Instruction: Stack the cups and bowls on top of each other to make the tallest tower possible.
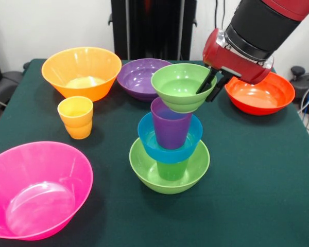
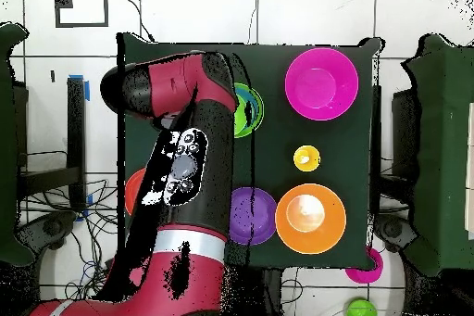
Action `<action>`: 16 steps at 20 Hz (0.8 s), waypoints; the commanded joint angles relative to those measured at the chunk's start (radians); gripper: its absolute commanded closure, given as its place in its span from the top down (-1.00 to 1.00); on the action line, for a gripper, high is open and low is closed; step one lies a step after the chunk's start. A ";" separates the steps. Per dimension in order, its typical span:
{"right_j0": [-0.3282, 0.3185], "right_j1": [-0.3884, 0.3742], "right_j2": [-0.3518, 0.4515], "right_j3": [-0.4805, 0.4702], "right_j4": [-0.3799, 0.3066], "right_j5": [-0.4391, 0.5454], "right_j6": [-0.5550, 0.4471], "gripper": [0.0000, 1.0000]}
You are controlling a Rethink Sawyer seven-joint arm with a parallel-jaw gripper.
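The tower stands mid-table: lime-green bowl [image 1: 144, 167], green cup [image 1: 172, 170], blue bowl [image 1: 147, 135] and purple cup [image 1: 170, 126], with the small green bowl [image 1: 176, 85] held just above, off to the right, tilted a little. My gripper [image 1: 204, 96] comes in from the upper right and pinches the small green bowl's right rim, one finger inside and one outside. The yellow-orange cup [image 1: 76, 117] stands alone on the left. In the overhead view my arm [image 2: 185, 145] hides most of the tower; only an edge [image 2: 248, 108] shows.
A large pink bowl [image 1: 33, 190] sits front left, an orange bowl [image 1: 81, 72] back left, a purple bowl [image 1: 139, 77] behind the tower and a red-orange bowl [image 1: 260, 93] back right, just behind my gripper. The table's green cloth [image 1: 257, 180] lies open front right.
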 commanded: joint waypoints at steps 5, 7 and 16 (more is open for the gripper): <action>0.017 0.063 0.056 0.029 -0.073 0.086 -0.064 -1.00; 0.016 0.064 0.057 0.028 -0.072 0.092 -0.068 -1.00; 0.014 0.068 0.056 0.026 -0.074 0.098 -0.075 -1.00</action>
